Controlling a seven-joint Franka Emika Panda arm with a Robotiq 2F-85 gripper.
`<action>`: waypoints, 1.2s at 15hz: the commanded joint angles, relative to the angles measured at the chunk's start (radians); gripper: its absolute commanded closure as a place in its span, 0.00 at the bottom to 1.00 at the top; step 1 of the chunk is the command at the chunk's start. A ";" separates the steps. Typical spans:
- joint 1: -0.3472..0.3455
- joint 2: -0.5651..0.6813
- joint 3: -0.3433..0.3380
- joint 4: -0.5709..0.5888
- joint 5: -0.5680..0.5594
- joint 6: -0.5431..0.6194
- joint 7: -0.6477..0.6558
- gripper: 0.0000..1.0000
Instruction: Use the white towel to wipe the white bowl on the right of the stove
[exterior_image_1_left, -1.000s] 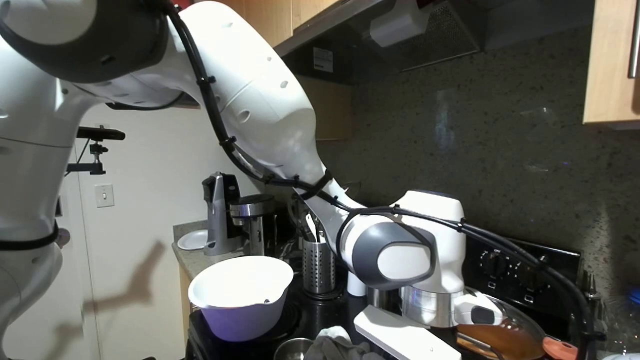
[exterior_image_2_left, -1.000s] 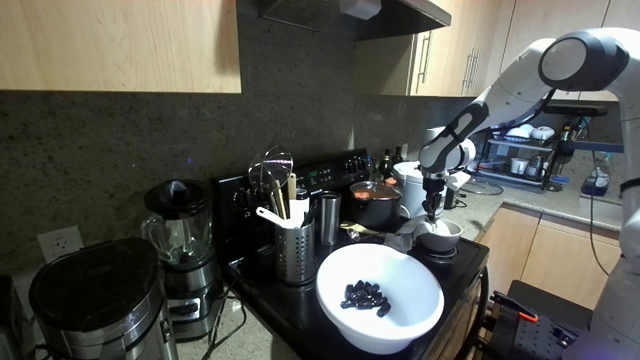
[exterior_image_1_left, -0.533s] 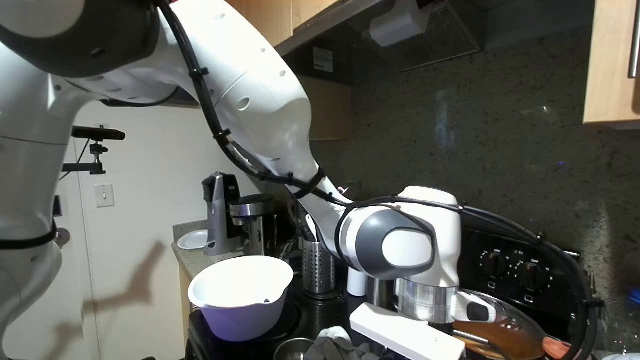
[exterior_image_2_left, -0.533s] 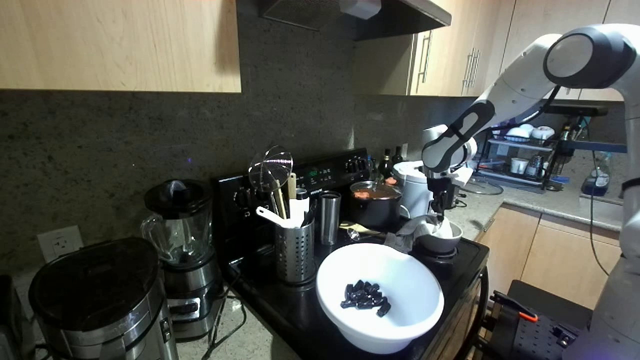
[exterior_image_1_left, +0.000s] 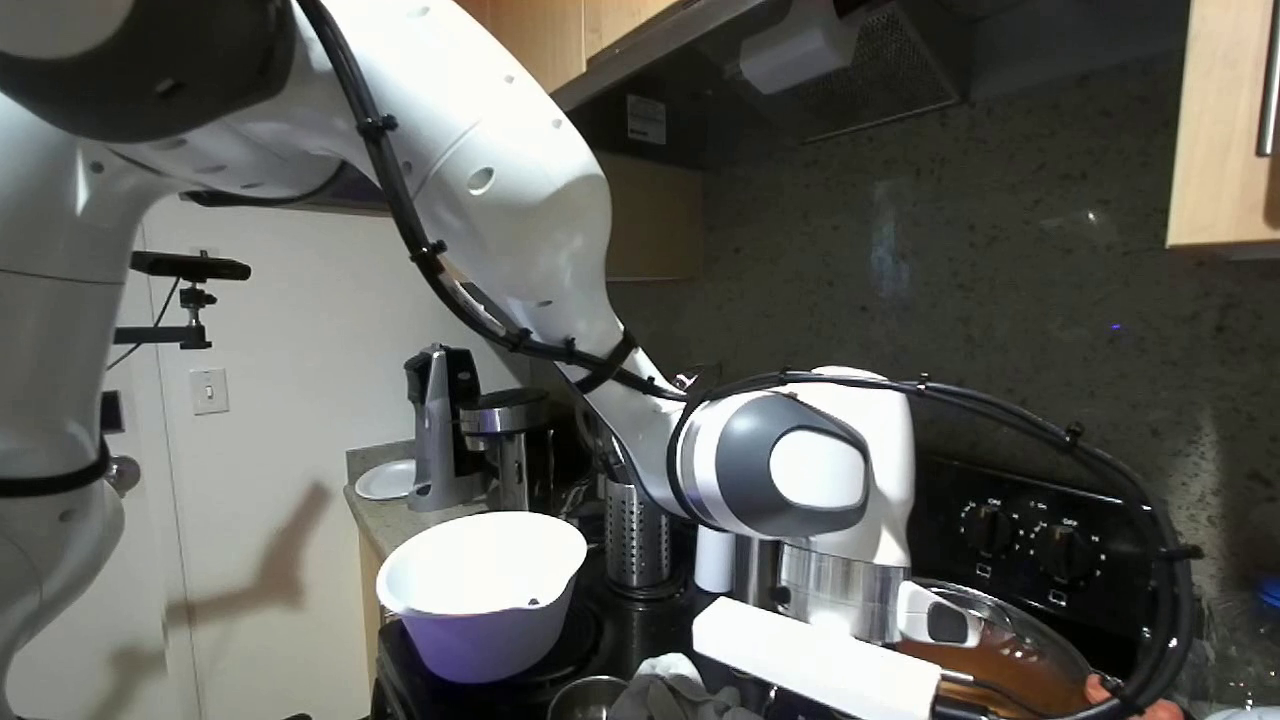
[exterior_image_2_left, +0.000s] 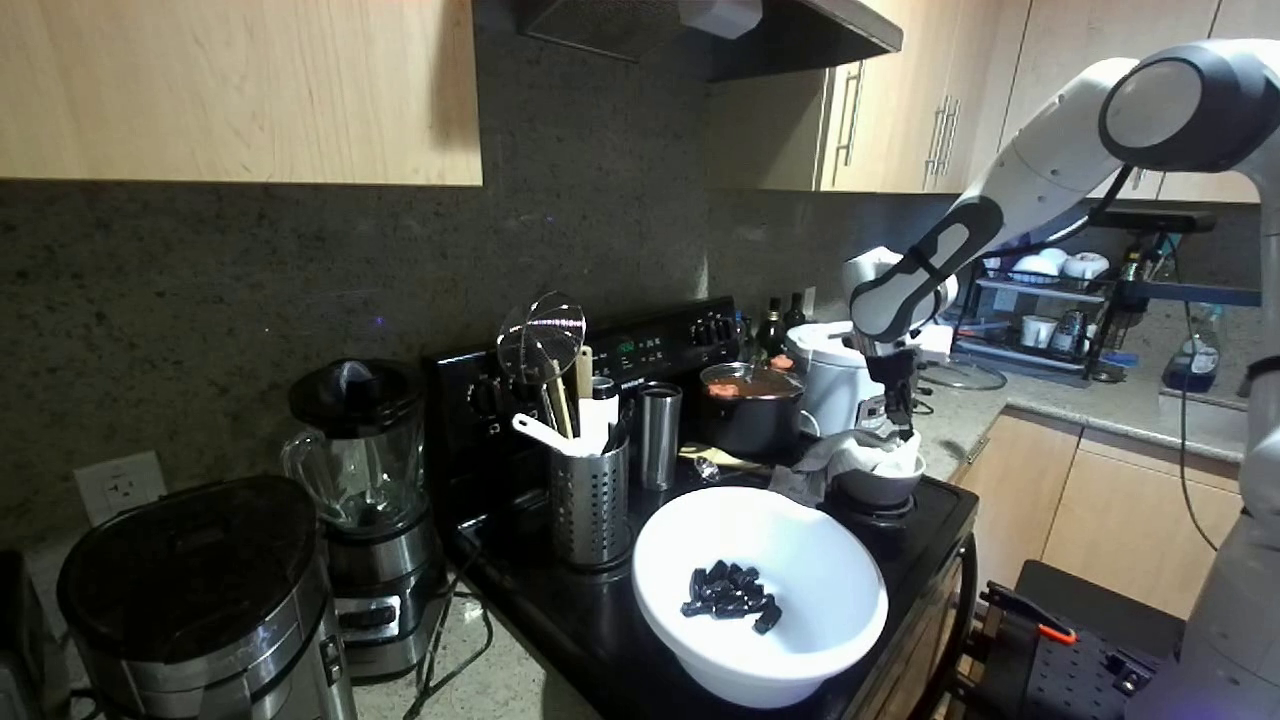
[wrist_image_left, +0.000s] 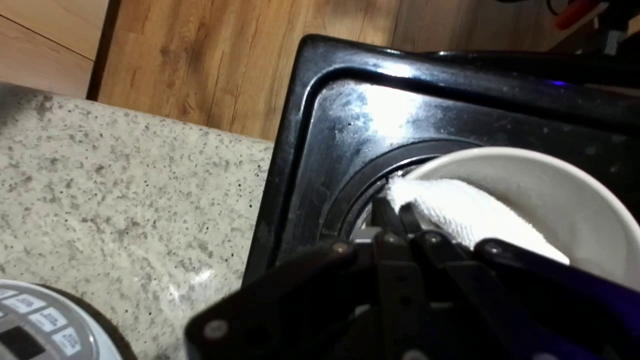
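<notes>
Gripper (exterior_image_2_left: 906, 433) and towel (wrist_image_left: 472, 210) have shifted together over the last second, across the bowl (wrist_image_left: 582, 215) toward the rim nearest the counter (wrist_image_left: 175, 200), away from the big bowl (exterior_image_2_left: 825, 600); the bowl itself has stayed put on its burner (wrist_image_left: 357, 195). I take this for a wiping stroke in hand, with the bowl steady enough to bear it; whether it is clean cannot be told. The jaws stand pressed together, a fold of towel most likely pinched between them, though the dark tips half hide the grip. Just under the gripper lies that rim of the bowl, and the rest of the hollow opens out from there, away from the counter. One towel corner seems to poke past the rim, right beside the jaws, while white folds lie inside. Pulling farther outward would probably drag the towel off, so the next stroke should go back over the hollow
</notes>
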 joint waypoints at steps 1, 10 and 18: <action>0.012 -0.042 -0.002 -0.026 -0.020 -0.096 -0.074 1.00; 0.007 -0.059 0.022 -0.021 0.192 -0.239 -0.154 1.00; 0.009 -0.077 0.026 -0.016 0.426 -0.247 -0.138 1.00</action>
